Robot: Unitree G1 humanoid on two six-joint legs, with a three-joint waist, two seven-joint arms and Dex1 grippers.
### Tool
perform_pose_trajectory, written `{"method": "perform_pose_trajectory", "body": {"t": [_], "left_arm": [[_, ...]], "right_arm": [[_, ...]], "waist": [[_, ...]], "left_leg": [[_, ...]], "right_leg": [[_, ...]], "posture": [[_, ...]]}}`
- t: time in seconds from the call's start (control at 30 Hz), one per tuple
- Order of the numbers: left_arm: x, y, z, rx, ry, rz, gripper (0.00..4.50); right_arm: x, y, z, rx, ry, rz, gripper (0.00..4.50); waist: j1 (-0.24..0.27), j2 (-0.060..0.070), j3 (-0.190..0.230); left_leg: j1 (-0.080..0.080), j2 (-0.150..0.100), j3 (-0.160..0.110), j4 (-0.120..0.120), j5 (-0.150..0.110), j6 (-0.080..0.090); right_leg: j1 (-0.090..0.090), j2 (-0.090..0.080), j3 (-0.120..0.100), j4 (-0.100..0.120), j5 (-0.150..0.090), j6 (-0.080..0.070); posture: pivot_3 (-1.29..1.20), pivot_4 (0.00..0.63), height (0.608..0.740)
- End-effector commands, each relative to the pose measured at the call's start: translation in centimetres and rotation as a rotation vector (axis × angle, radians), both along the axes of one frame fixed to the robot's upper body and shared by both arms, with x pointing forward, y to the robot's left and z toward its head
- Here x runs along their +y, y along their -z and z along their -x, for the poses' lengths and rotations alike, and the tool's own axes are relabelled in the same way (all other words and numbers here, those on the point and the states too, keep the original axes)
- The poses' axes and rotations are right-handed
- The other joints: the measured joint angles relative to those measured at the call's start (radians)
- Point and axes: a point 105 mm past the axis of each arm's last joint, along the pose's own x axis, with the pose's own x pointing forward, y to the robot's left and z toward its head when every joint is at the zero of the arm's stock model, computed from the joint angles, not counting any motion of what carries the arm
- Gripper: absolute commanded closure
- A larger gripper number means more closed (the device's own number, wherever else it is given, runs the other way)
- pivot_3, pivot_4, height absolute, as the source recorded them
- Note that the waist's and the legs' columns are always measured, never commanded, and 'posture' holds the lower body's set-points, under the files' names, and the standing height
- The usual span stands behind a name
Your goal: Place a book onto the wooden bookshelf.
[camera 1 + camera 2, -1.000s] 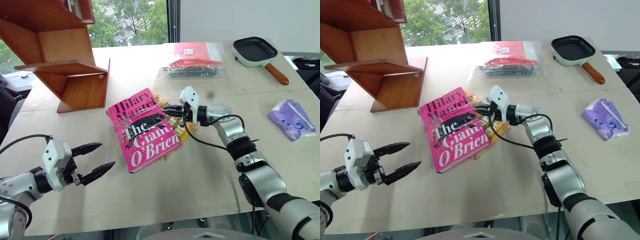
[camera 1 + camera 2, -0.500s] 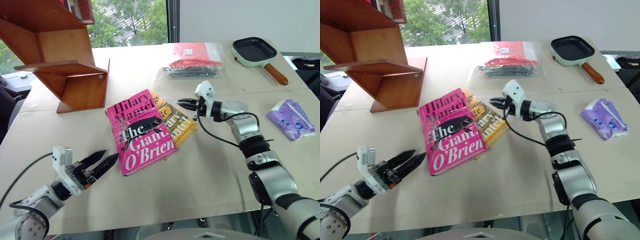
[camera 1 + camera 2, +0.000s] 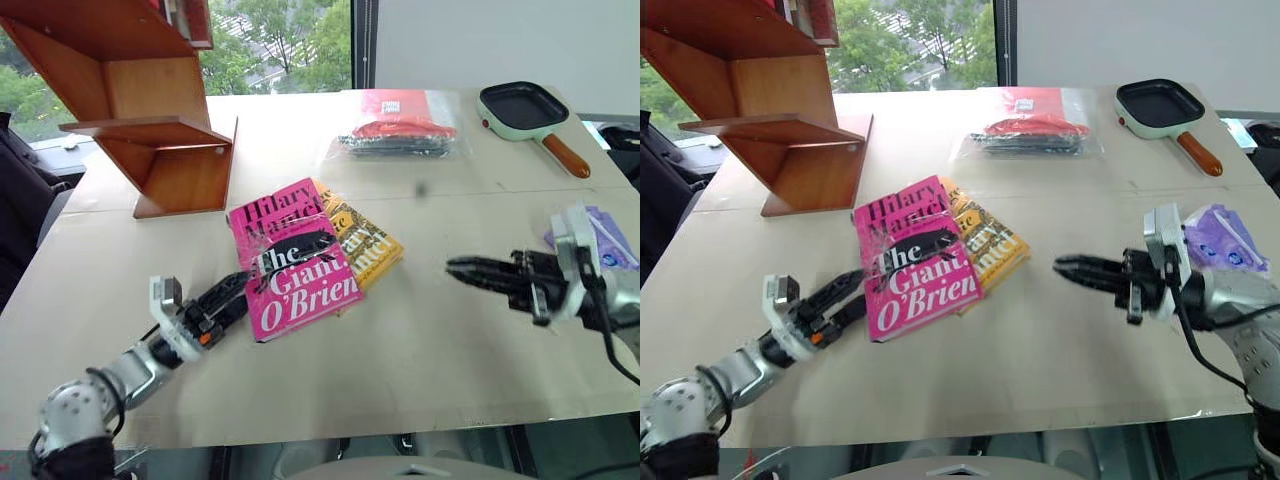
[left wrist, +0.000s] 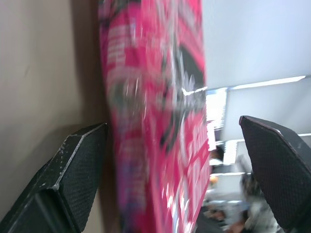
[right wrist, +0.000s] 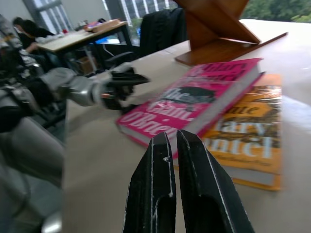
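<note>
The pink book (image 3: 295, 258) lies flat on the table, partly over a yellow-orange book (image 3: 368, 240). My left gripper (image 3: 238, 288) is low over the table at the pink book's near left corner. In the left wrist view its fingers (image 4: 73, 184) stand open with the book's edge (image 4: 146, 73) between them; I cannot tell whether they touch it. My right gripper (image 3: 470, 270) hovers shut and empty to the right of the books, pointing at them. The wooden bookshelf (image 3: 150, 100) stands at the far left of the table, and also shows behind the books (image 5: 223, 29).
A green frying pan (image 3: 525, 105) lies at the back right. A clear bag with red contents (image 3: 400, 128) lies behind the books. A purple packet (image 3: 600, 235) sits beside my right wrist. The table's front edge (image 3: 330, 430) runs close below both arms.
My left gripper has rolled over and moved forward to the pink book's corner. The right gripper moved away from the books' far edge and drew back to the right. The pink book turned slightly.
</note>
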Motion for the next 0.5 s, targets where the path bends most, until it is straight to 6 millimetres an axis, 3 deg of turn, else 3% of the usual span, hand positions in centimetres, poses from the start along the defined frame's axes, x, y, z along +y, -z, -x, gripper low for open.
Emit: {"method": "perform_pose_trajectory", "body": {"t": [0.03, 0.2, 0.23, 0.33, 0.5], "left_arm": [[-1.2, 1.6, -0.8, 0.067, 0.067, 0.034, 0.0], [-2.3, 1.8, -2.1, 0.086, 0.156, 0.049, 0.0], [-2.5, 1.7, -2.2, 0.085, 0.172, 0.048, 0.0], [-2.3, 1.3, -2.5, 0.076, 0.184, 0.046, 0.83], [-2.5, 1.1, -2.4, 0.071, 0.218, 0.058, 3.3]], "right_arm": [[-0.8, -1.0, 1.0, -0.044, 0.062, -0.01, 4.4], [-2.8, 0.0, 2.0, -0.114, 0.175, 0.084, 4.4], [-3.3, 0.1, 2.2, -0.119, 0.184, 0.103, 4.17], [-3.7, 0.4, 2.9, -0.128, 0.172, 0.133, 3.1], [-3.3, 0.5, 3.6, -0.133, 0.133, 0.107, 0.72]], "waist": [[0.004, 0.0, -0.004], [0.023, 0.007, -0.012], [0.025, 0.009, -0.013], [0.022, 0.01, -0.014], [0.022, 0.01, -0.014]], "left_leg": [[0.0, 0.0, 0.0, 0.0, 0.0, 0.0], [0.0, -0.001, 0.001, 0.0, 0.0, 0.0], [0.0, -0.001, 0.001, 0.0, 0.0, 0.0], [0.001, -0.001, 0.001, 0.0, 0.0, 0.0], [0.001, -0.001, 0.001, 0.0, 0.0, 0.0]], "right_leg": [[0.0, 0.0, 0.0, 0.0, 0.0, 0.0], [0.0, -0.001, 0.001, 0.0, 0.0, 0.0], [0.0, 0.0, 0.001, 0.0, 0.0, 0.0], [0.0, -0.001, 0.001, 0.001, 0.0, 0.0], [0.0, -0.001, 0.001, 0.001, 0.0, 0.0]], "posture": [[0.0, 0.15, 0.72], [0.0, 0.15, 0.72], [0.0, 0.15, 0.72], [0.0, 0.15, 0.72], [0.0, 0.15, 0.72]]}}
